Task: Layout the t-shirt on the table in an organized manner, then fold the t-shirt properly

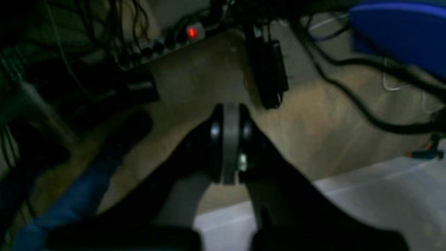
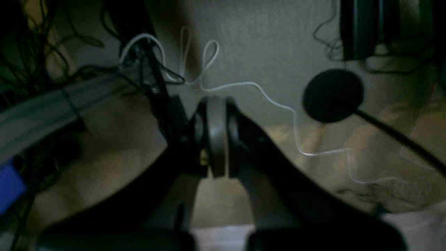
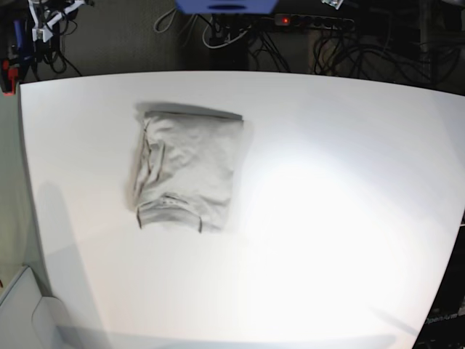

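The pale grey-beige t-shirt lies folded into a compact rectangle on the left half of the white table, wrinkled along its left side. Only the tips of my grippers show at the top edge of the base view. In the left wrist view my left gripper is shut with nothing between its fingers, hanging past the table's edge over the floor. My right gripper is likewise shut and empty in the right wrist view, with only a thin strip of table below it. Neither wrist view shows the shirt.
Beyond the table's far edge lie tangled cables, a power strip with a red light and a blue object. A black round stand base and a white cord lie on the floor.
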